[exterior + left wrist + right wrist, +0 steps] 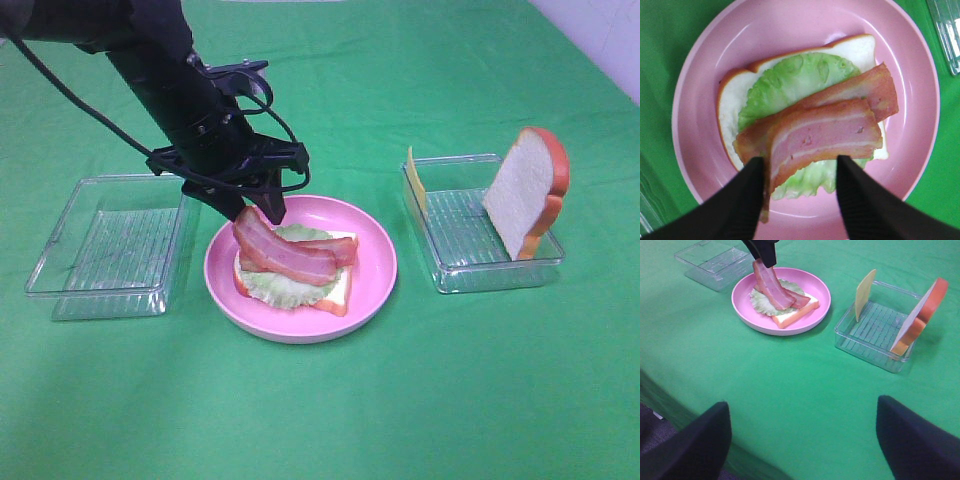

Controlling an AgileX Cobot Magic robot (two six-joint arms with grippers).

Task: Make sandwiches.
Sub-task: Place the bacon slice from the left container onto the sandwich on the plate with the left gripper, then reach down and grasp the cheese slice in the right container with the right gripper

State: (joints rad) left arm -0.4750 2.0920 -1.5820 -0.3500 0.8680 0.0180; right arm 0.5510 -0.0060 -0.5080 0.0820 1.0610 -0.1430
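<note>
Bench (480, 400) edge nearest the robot first: the right gripper (801, 405) hangs over the green cloth with its jaws wide apart and nothing between them; further in, the pink plate (375, 290) carries the half-built sandwich (300, 275), a bottom bread slice (338, 296) under round lettuce (272, 288) and two bacon strips; the lower bacon strip (338, 247) lies flat, while the upper bacon strip (285, 255) runs its long axis diagonally across the plate, its low end pointing toward the plate's right-hand side and its other end tilted up against the left gripper (799, 160); that gripper's jaws stand parted, wider than the strip, so the strip seems loose, not clamped; a straight lift would probably serve best, letting the raised end drop beside its neighbour without dragging; beyond and to the right, the clear tray (455, 275) holds an upright cheese slice (414, 180) and a leaning top bread slice (520, 195).
</note>
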